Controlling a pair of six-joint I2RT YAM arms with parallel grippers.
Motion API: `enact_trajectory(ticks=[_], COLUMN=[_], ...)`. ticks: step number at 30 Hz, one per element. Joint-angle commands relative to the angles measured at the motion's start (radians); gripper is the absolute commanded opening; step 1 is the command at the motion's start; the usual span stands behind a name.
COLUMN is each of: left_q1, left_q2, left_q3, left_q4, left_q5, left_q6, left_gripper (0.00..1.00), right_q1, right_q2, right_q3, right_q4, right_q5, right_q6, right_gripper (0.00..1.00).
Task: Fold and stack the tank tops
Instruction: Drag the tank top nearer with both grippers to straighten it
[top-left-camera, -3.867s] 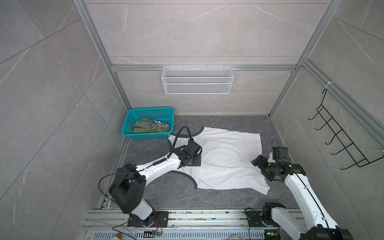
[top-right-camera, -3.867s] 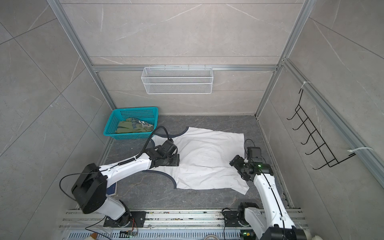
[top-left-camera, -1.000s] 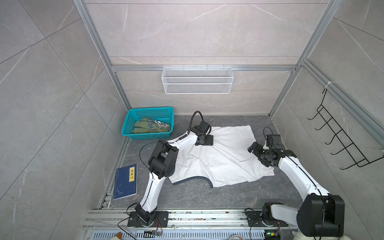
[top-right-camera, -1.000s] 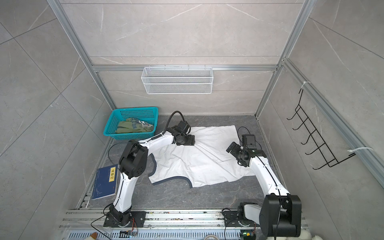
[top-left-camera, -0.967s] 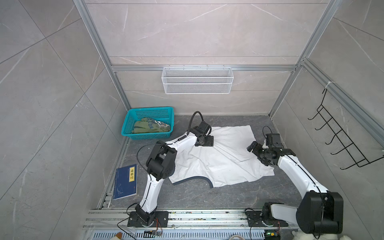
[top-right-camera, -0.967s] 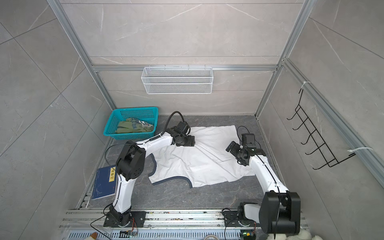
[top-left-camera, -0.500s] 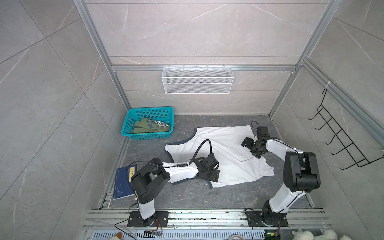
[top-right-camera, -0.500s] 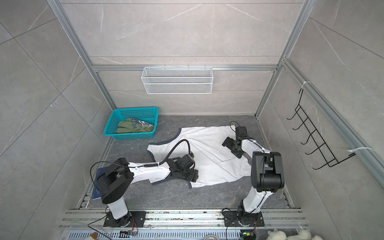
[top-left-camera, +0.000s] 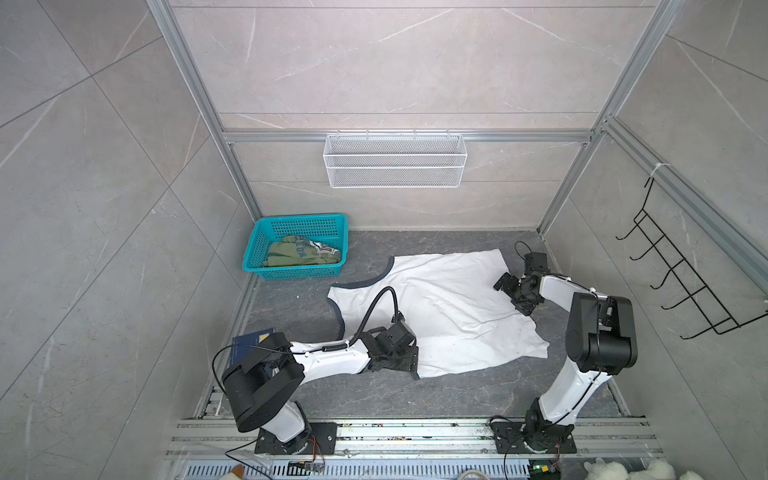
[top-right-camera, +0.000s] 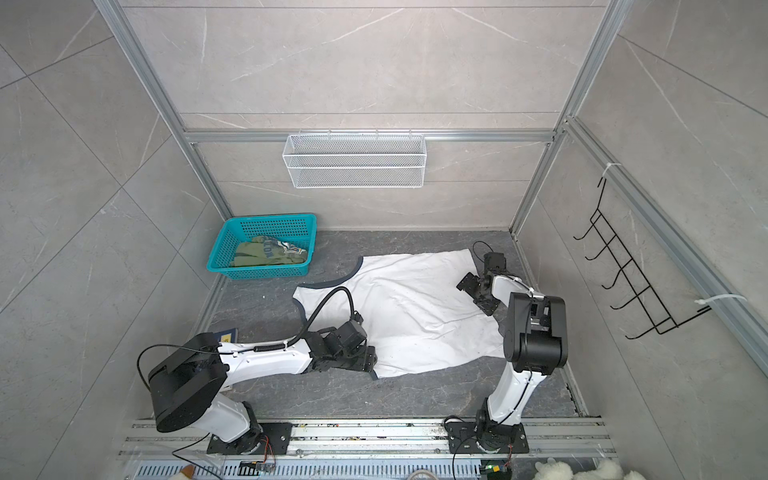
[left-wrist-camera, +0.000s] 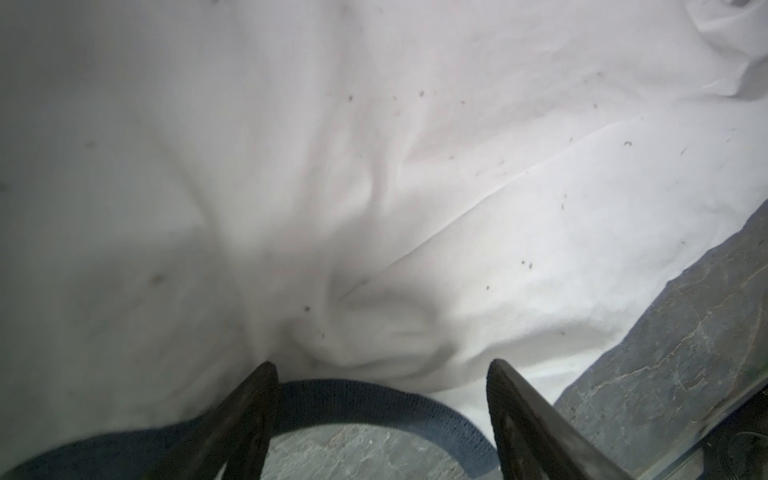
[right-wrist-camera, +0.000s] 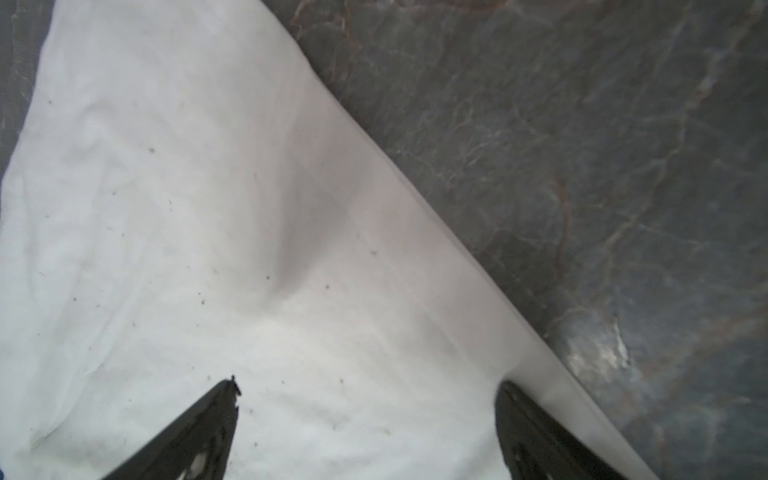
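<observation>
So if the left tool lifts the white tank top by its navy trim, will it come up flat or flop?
Probably flops: the white tank top lies limp with creases and a bunched pucker just ahead of the open left tool. Likely light; the thin cloth follows the table. The navy trim looks thicker, so perhaps a firmer hold there.

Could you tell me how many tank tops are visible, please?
2: white tank top spread on the table; olive tank top bunched in the teal basket, possibly hiding more.
</observation>
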Motion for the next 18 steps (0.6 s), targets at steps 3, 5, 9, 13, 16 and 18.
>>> enact_trajectory(ticks=[3,5,9,13,16,18], left_q1=[-0.001,-0.001,0.002,0.054,0.097,0.117], left_q2=[-0.025,0.013,0.129,0.223,0.269,0.283], left_q3=[0.131,0.196,0.325,0.381,0.397,0.39], left_q4=[-0.065,-0.06,-0.054,-0.033,-0.034,-0.021], left_q5=[-0.028,-0.026,-0.015,0.006,0.024,0.036], left_q6=[0.04,0.061,0.105,0.13,0.146,0.151], left_gripper=[0.81,0.81,0.81,0.81,0.81,0.81], right_q1=[0.026,0.03,0.03,-0.002,-0.026,-0.045], right_q2=[-0.171,-0.269,-0.388,-0.436,-0.425,-0.394], right_q3=[0.018,-0.039,-0.164,-0.272,-0.33,-0.352], right_q4=[-0.149,-0.193,-0.243,-0.219,-0.157,-0.115], right_q5=[0.031,0.066,0.096,0.074,0.027,-0.017], right_q6=[-0.071,-0.068,-0.051,-0.029,-0.013,0.004], right_gripper=[0.99,0.99,0.99,0.99,0.99,0.99])
